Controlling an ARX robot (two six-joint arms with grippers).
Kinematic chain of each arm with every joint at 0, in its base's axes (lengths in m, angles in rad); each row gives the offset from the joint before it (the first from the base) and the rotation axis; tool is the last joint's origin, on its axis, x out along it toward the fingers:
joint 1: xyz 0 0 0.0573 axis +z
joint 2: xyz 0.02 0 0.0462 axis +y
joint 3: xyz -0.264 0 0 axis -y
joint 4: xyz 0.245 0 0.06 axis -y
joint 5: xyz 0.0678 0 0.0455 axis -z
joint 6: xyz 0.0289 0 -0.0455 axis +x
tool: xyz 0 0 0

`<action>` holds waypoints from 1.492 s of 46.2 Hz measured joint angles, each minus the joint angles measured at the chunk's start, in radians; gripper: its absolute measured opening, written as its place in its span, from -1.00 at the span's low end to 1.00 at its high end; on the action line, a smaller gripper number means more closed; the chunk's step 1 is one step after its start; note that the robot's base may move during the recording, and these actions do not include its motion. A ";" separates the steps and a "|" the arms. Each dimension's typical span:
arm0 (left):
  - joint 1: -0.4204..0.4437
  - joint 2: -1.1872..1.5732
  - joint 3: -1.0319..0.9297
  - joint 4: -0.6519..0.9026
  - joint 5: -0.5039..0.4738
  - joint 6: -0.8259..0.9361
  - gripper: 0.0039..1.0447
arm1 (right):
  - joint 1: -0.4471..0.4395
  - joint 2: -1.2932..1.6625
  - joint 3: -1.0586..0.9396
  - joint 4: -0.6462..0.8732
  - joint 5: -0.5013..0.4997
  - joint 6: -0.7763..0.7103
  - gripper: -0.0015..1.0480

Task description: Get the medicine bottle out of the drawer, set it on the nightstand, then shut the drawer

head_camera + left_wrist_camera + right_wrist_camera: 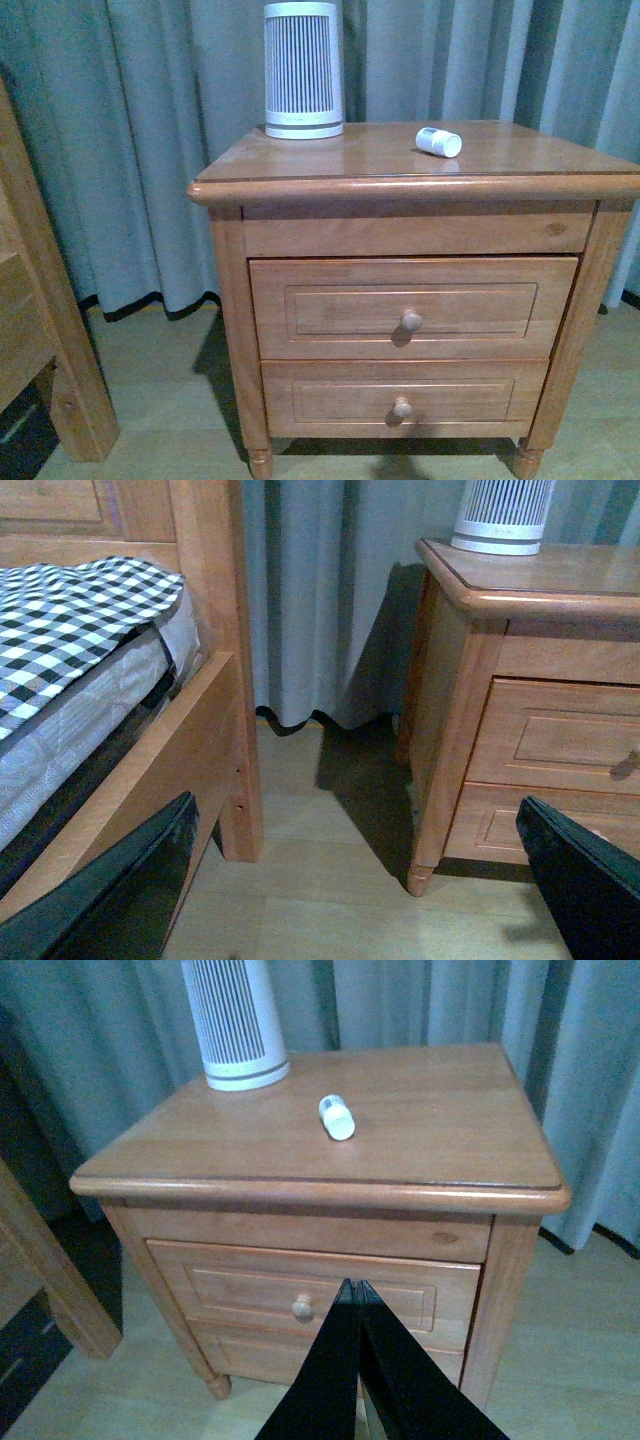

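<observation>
The nightstand serves as the landmark: a honey-coloured wooden cabinet standing on a pale wood floor in front of grey-blue curtains. Beside the nightstand, across a strip of floor, stands a wooden bed frame carrying a mattress with a black-and-white checked cover. In the nightstand's front, the taller drawer sits under the top and looks pushed in, its face about level with the frame; the shallower drawer lies below it, also in. On the nightstand's glossy top, at the back corner nearer the bed, a white ribbed cylindrical device stands upright. The medicine bottle lies on its side on that same surface, well apart from the device and nearer the front edge, with nothing touching it. The left gripper hangs low beside the nightstand with its dark fingers spread wide and empty. The right gripper is poised in front of the nightstand's taller drawer, its two black fingers pressed together, holding nothing.
</observation>
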 joint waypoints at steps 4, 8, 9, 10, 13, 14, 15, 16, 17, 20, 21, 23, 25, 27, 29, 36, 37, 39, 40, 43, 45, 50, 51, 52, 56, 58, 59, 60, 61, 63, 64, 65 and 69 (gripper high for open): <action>0.000 0.000 0.000 0.000 0.000 0.000 0.88 | 0.003 -0.104 -0.019 -0.038 0.017 -0.002 -0.94; 0.000 0.000 0.000 0.000 0.000 0.000 0.88 | 0.010 -0.201 -0.042 -0.063 0.039 -0.017 -0.94; 0.000 0.000 0.000 0.000 0.000 0.000 0.88 | 0.014 -0.229 -0.047 -0.075 0.053 -0.022 -0.94; 0.000 0.000 0.000 0.000 0.000 0.000 0.88 | 0.023 -0.257 -0.055 -0.083 0.069 -0.031 -0.94; 0.000 0.000 0.000 0.000 0.000 0.000 0.88 | 0.068 -0.345 -0.087 -0.124 0.164 -0.069 -0.94; 0.000 0.000 0.000 0.000 0.000 0.000 0.88 | 0.084 -0.378 -0.099 -0.169 0.206 -0.077 -0.94; 0.000 0.000 0.000 0.000 0.000 0.000 0.88 | 0.091 -0.416 -0.124 -0.199 0.229 -0.082 -0.94; 0.000 0.000 0.000 0.000 0.000 0.000 0.88 | 0.092 -0.444 -0.148 -0.212 0.237 -0.085 -0.94; 0.000 0.000 0.000 0.000 0.000 0.000 0.88 | 0.095 -0.465 -0.166 -0.222 0.244 -0.087 -0.94; 0.000 0.000 0.000 0.000 0.000 0.000 0.88 | 0.066 -0.557 -0.238 -0.277 0.186 -0.094 -0.94; 0.000 0.000 0.000 0.000 0.000 0.000 0.88 | 0.055 -0.571 -0.252 -0.279 0.174 -0.095 -0.94; 0.000 0.000 0.000 0.000 0.000 0.000 0.88 | -0.002 -0.646 -0.320 -0.273 0.138 -0.098 -0.94; 0.000 0.000 0.000 0.000 0.000 0.000 0.88 | -0.017 -0.685 -0.365 -0.256 0.137 -0.099 -0.94; 0.000 0.000 0.000 0.000 0.000 0.000 0.88 | -0.019 -0.705 -0.394 -0.247 0.128 -0.101 -0.94; 0.000 0.000 0.000 0.000 0.000 0.000 0.88 | -0.019 -0.723 -0.420 -0.239 0.127 -0.101 -0.94; 0.000 0.000 0.000 0.000 0.000 0.000 0.88 | -0.021 -0.799 -0.518 -0.216 0.127 -0.101 -0.94; 0.000 0.000 0.000 0.000 0.000 0.000 0.88 | -0.021 -0.818 -0.540 -0.216 0.127 -0.101 -0.94; 0.000 0.000 0.000 0.000 0.000 0.000 0.88 | -0.021 -0.829 -0.550 -0.217 0.128 -0.101 -0.94; 0.000 0.000 0.000 0.000 0.000 0.000 0.88 | -0.022 -0.829 -0.550 -0.216 0.129 -0.102 -0.94; 0.000 0.000 0.000 0.000 0.000 0.000 0.88 | -0.023 -0.835 -0.550 -0.214 0.129 -0.102 -0.94; 0.000 0.000 0.000 0.000 0.000 0.000 0.88 | -0.023 -0.837 -0.550 -0.214 0.127 -0.102 -0.94; 0.000 0.000 0.000 0.000 0.000 0.000 0.88 | -0.023 -0.837 -0.550 -0.214 0.127 -0.102 -0.94; 0.000 0.000 0.000 0.000 0.000 0.000 0.88 | -0.023 -0.837 -0.550 -0.214 0.127 -0.102 -0.94; 0.000 0.000 0.000 0.000 0.000 0.000 0.88 | -0.023 -0.837 -0.550 -0.214 0.127 -0.102 -0.94; 0.000 0.000 0.000 0.000 0.000 0.000 0.88 | -0.023 -0.837 -0.550 -0.214 0.127 -0.102 -0.94; 0.000 0.000 0.000 0.000 0.000 0.000 0.88 | -0.023 -0.837 -0.550 -0.214 0.127 -0.102 -0.94; 0.000 0.000 0.000 0.000 0.000 0.000 0.88 | -0.023 -0.837 -0.550 -0.214 0.127 -0.102 -0.94; 0.000 0.000 0.000 0.000 0.000 0.000 0.88 | -0.023 -0.837 -0.550 -0.214 0.127 -0.102 -0.94; 0.000 0.000 0.000 0.000 0.000 0.000 0.88 | -0.023 -0.837 -0.550 -0.214 0.127 -0.102 -0.94; 0.000 0.000 0.000 0.000 0.000 0.000 0.88 | -0.023 -0.837 -0.550 -0.214 0.127 -0.102 -0.94; 0.000 0.000 0.000 0.000 0.000 0.000 0.88 | -0.023 -0.837 -0.550 -0.214 0.127 -0.102 -0.94; 0.000 0.000 0.000 0.000 0.000 0.000 0.88 | -0.023 -0.837 -0.550 -0.214 0.127 -0.102 -0.94; 0.000 0.000 0.000 0.000 0.000 0.000 0.88 | -0.023 -0.837 -0.550 -0.214 0.127 -0.104 -0.70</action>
